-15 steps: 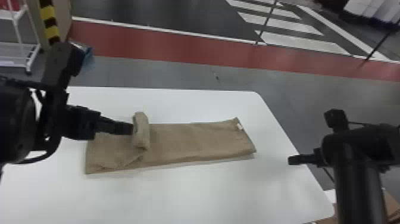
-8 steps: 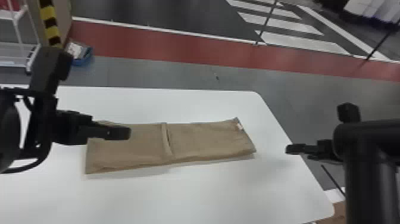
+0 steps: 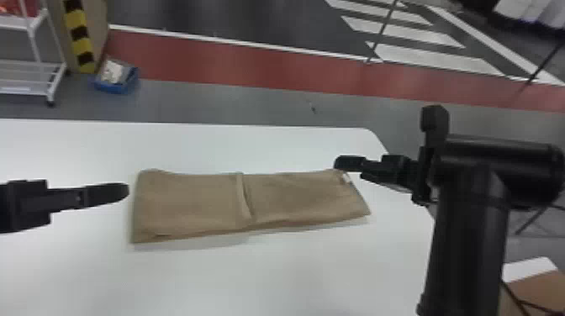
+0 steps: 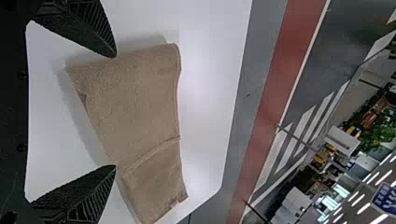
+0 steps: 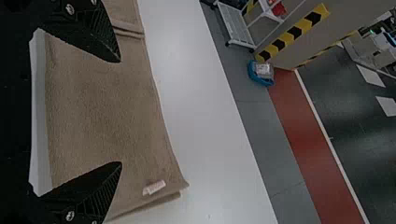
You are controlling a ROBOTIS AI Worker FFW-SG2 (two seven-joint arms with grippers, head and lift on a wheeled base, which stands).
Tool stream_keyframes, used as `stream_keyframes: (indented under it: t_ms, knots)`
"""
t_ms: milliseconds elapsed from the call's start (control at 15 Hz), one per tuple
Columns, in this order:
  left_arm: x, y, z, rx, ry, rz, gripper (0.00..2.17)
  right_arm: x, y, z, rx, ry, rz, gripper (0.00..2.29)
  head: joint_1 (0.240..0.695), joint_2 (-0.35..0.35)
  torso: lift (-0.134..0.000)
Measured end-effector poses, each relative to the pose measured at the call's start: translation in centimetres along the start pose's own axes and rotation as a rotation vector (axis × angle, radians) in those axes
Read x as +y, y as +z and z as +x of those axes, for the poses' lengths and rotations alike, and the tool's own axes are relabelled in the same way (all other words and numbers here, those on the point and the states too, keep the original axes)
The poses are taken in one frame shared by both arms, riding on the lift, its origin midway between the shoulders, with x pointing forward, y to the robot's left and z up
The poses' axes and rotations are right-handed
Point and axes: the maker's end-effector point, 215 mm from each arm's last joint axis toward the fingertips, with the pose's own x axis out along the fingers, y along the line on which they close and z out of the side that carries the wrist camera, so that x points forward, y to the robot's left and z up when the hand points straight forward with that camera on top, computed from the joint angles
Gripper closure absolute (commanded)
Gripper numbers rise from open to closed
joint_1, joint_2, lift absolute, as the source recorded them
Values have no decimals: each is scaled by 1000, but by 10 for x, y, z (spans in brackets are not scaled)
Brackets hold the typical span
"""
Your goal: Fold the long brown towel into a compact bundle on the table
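Because the worktop (image 3: 294,281) looks smooth, the long brown towel (image 3: 189,201) could skid rather than fold if it is pulled sideways. The towel lies flat across the middle of the worktop, its length running from nine to three o'clock. Along its near side, at seven o'clock, the layers sit slightly uneven, so a careless tug might spread that mismatch through the bundle.

Across the middle runs a raised cross edge (image 3: 243,201), probably where the doubled left part stops. Nothing presses on it, so dragging the layer beneath could ruck it or pull it askew.

Off the towel's nine o'clock end, the left tool (image 4: 116,111) has its fingers spread wide and holds nothing. If the right end is lifted now, nothing anchors this side, and the whole strip could creep.

By the far right corner, at two o'clock, the right tool (image 5: 120,112) also stands wide open and empty. The next move probably calls for taking this end and bringing it toward nine o'clock. Closing too high might pinch only the upper layer near the white tag (image 5: 154,187); going too low might press the fingers into the worktop. A grip on the far corner alone would leave the four o'clock corner trailing, giving a skewed fold.
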Motion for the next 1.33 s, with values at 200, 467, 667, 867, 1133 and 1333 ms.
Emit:
stream_keyframes:
  t_ms: [200, 467, 667, 867, 1133, 1333]
  knots:
    - [25, -3, -27, -56, -1, -82, 36, 48, -15, 27, 36, 24, -55, 147, 695, -91, -125]
    - [47, -17, -52, -81, -2, -145, 36, 54, -40, 51, 117, -44, -117, 262, 695, -36, -125]
    - [54, -25, -58, -76, 2, -161, 36, 59, -57, 66, 167, -31, -116, 272, 695, -6, -125]
    - [56, -30, -60, -72, 4, -170, 36, 78, -64, 73, 184, 35, -114, 272, 695, 18, -125]
    - [60, -41, -60, -60, 9, -186, 39, 89, -72, 79, 204, 70, -114, 272, 695, 39, -125]
    - [60, -49, -60, -50, 11, -195, 66, 90, -86, 85, 238, 89, -94, 272, 695, 47, -125]
